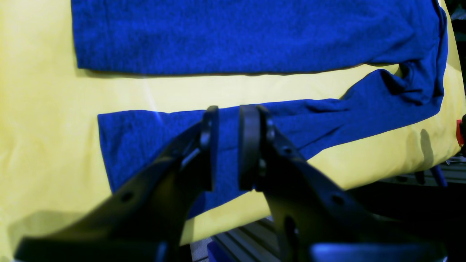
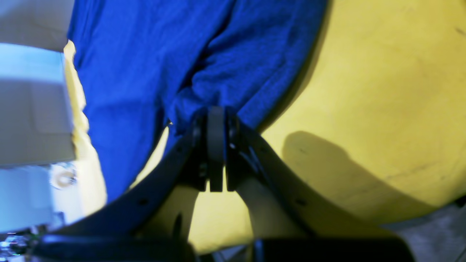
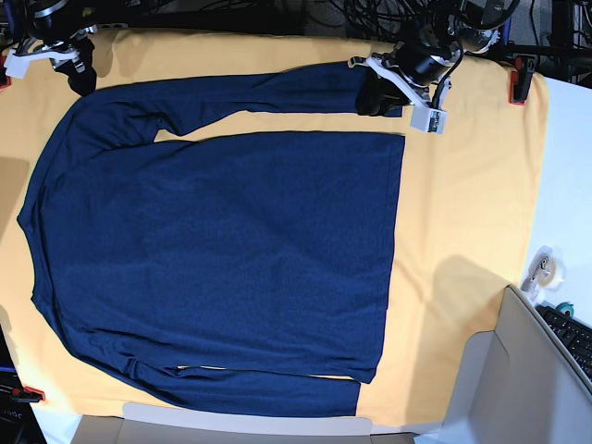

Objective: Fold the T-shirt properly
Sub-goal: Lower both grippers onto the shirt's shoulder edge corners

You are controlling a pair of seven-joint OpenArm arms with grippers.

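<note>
The shirt (image 3: 222,250) lies flat on the yellow cloth (image 3: 462,213), left gripper (image 1: 228,145) jaws parted over a sleeve, right gripper (image 2: 216,145) jaws pinching shirt fabric.

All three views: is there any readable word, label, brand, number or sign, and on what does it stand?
None can be read.
T-shirt: plain, no print or tag showing.
Yellow cloth: no marking.
Keyboard at the base view's right edge: keys too small to read.
Tape roll: too small to tell.
</note>
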